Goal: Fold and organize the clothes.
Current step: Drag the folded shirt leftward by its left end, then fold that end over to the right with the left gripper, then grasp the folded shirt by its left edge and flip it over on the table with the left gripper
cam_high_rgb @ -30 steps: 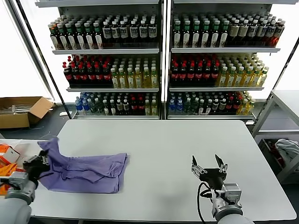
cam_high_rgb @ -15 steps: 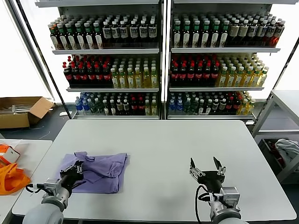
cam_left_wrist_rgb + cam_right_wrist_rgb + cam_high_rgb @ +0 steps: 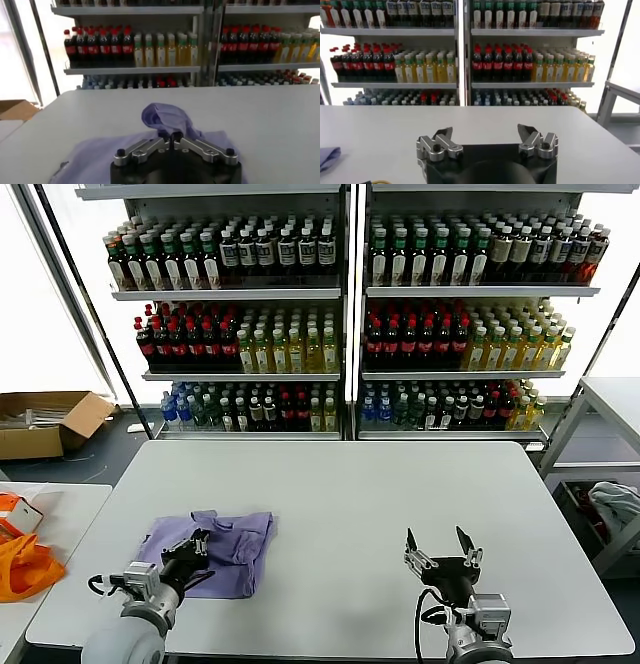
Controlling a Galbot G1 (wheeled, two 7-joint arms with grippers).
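T-shirt [image 3: 225, 541] pinched in left tool [image 3: 174, 136]

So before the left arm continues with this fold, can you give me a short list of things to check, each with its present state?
1. Left tool shut on the lavender T-shirt: ok; the wrist view shows its fingers closed on a raised bunch of fabric.
2. T-shirt lying wholly on the white table: ok; no part hangs over the edge.
3. Fold neat: not ok; the fabric is bunched and wrinkled at the tool.
4. Right tool clear of the shirt: ok; it is open, over bare table, well apart.
5. Orange fabric out of the way: ok; it lies on the side table.
6. Layers under the bunch lying flat: cannot tell.
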